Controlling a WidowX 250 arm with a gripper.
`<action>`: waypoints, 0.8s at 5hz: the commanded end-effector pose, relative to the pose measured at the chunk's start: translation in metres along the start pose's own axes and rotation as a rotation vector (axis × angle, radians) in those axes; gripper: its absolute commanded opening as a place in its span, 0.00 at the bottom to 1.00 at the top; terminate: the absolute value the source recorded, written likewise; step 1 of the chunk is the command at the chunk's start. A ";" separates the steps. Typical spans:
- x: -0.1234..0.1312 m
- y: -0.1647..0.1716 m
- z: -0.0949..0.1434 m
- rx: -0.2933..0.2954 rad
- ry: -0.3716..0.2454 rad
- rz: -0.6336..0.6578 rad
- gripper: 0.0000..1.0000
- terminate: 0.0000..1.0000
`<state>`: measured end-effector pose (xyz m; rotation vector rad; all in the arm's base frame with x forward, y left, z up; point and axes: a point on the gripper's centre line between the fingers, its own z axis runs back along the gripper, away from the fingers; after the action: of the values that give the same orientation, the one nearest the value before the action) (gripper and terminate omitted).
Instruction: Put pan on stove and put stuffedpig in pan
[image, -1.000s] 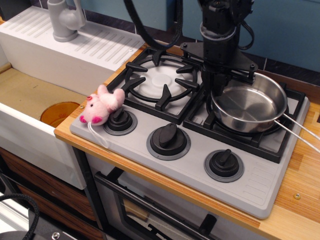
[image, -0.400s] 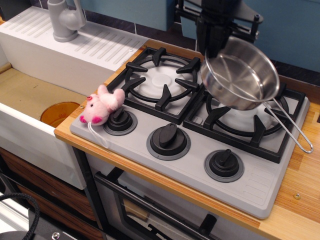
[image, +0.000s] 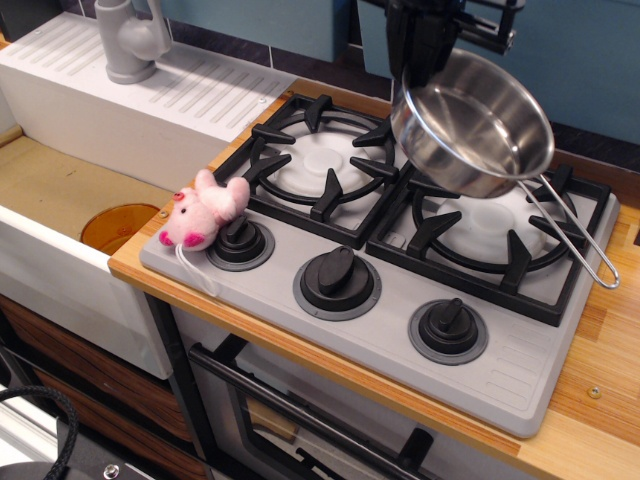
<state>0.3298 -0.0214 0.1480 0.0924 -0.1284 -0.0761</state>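
Note:
My gripper (image: 415, 75) is shut on the far-left rim of the shiny steel pan (image: 475, 125) and holds it tilted in the air above the stove's right burner grate (image: 490, 235). The pan's wire-loop handle (image: 570, 235) hangs down to the right. The grey stove (image: 400, 330) has two black grates and three black knobs. The pink stuffedpig (image: 203, 210) lies on the stove's front left corner, leaning against the left knob (image: 240, 240), well left of the gripper.
A white sink (image: 60, 200) with an orange drain sits to the left, with a grey tap (image: 130, 40) and a ribbed drainboard behind it. The left burner grate (image: 320, 160) is bare. A wooden counter edge (image: 600, 400) runs around the stove.
The pan was resting on the right burner a second ago. My gripper has lifted it off the grate, up and slightly left, and it now hangs tilted.

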 end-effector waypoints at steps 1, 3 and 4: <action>0.014 0.050 0.024 -0.008 -0.106 -0.059 0.00 0.00; 0.023 0.092 0.009 0.002 -0.145 -0.104 0.00 0.00; 0.028 0.107 0.000 -0.007 -0.159 -0.115 0.00 0.00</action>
<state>0.3578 0.0806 0.1411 0.0634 -0.2252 -0.2015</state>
